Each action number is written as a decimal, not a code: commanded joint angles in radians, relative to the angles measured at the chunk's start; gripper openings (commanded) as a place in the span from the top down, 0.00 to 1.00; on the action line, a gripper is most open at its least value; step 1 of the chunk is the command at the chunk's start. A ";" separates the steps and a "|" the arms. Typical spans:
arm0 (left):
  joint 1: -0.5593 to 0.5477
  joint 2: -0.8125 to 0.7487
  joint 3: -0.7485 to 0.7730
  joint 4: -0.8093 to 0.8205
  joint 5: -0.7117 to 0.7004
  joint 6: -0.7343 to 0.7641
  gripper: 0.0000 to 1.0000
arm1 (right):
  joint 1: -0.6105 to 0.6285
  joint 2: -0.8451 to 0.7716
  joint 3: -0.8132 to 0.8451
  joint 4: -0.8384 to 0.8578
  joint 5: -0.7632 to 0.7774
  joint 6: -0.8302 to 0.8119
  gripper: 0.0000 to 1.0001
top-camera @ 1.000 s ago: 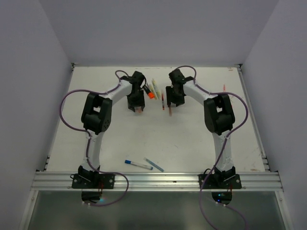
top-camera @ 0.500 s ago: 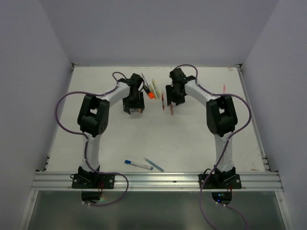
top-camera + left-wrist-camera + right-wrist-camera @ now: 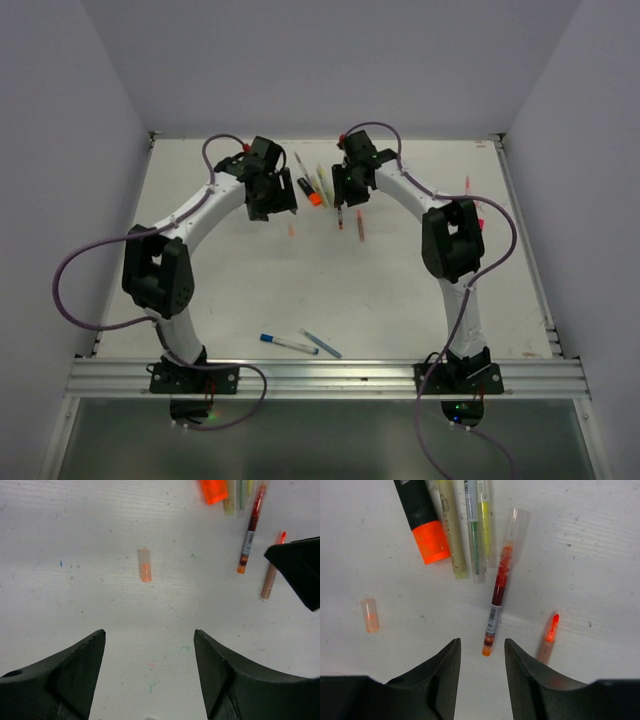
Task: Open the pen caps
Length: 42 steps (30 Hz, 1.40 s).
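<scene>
With left gripper point(image 3: 150, 672) gaping wide and empty near the loose orange cap point(image 3: 145, 565) on the far table point(image 3: 400, 290), and right gripper point(image 3: 482, 667) narrower, empty, over the red pen point(image 3: 499, 592) to its right, pinch the far-end clear cap point(image 3: 517, 522) across its sides: probably light, stiff, slippery.

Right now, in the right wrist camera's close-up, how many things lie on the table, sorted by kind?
Slim pens: 6
Highlighter: 1
Loose cap: 1
Total: 8
</scene>
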 commanded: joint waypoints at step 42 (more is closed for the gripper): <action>0.014 -0.258 -0.170 0.179 0.232 -0.042 0.34 | 0.080 -0.178 0.018 -0.136 0.126 0.036 1.00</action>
